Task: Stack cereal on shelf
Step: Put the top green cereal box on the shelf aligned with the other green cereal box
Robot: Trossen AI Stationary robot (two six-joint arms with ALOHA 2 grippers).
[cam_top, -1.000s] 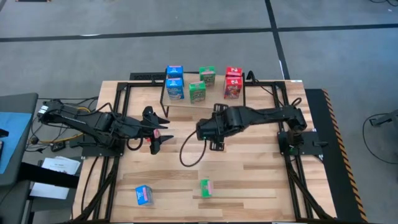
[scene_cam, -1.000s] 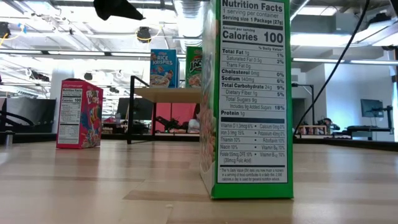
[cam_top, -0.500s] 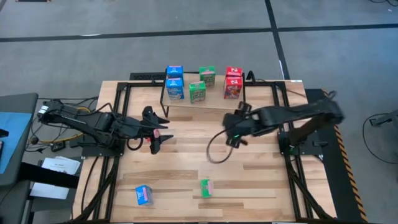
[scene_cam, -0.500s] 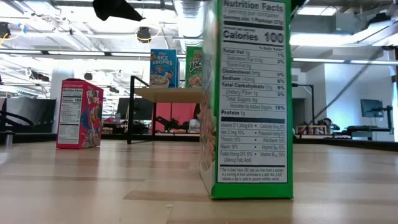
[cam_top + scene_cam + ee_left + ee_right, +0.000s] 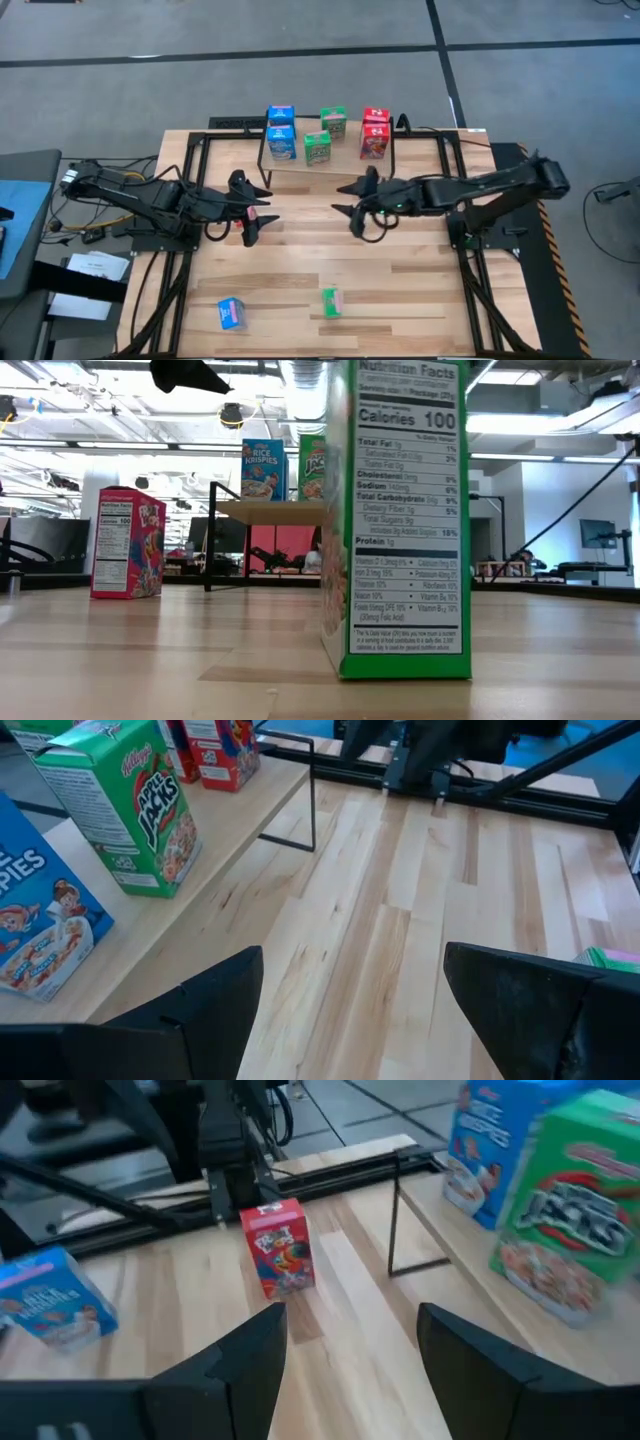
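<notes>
Standing on plank-topped shelf [image 5: 325, 168], 6 glossy cardboard cereal boxes [image 5: 317, 148], grippers empty

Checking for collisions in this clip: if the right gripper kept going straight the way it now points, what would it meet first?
Probably the red cereal box standing on the table, nearly dead ahead of the open right gripper. Depth is unclear; the left gripper lies near that line too.

You can read the green cereal box [image 5: 398, 520] up close in the low view: side panel says "Nutrition Facts", "Calories 100", "Total Fat", "Sodium", "Protein". The red box [image 5: 128, 542] on the worktop carries the same "Nutrition Facts" panel, small. On the shelf [image 5: 270, 512], the blue box [image 5: 262, 469] reads "Rice Krispies". In the left wrist view, the green box [image 5: 128, 805] reads "Kellogg's Apple Jacks". The right wrist view's red box [image 5: 280, 1247] reads "Froot Loops".
</notes>
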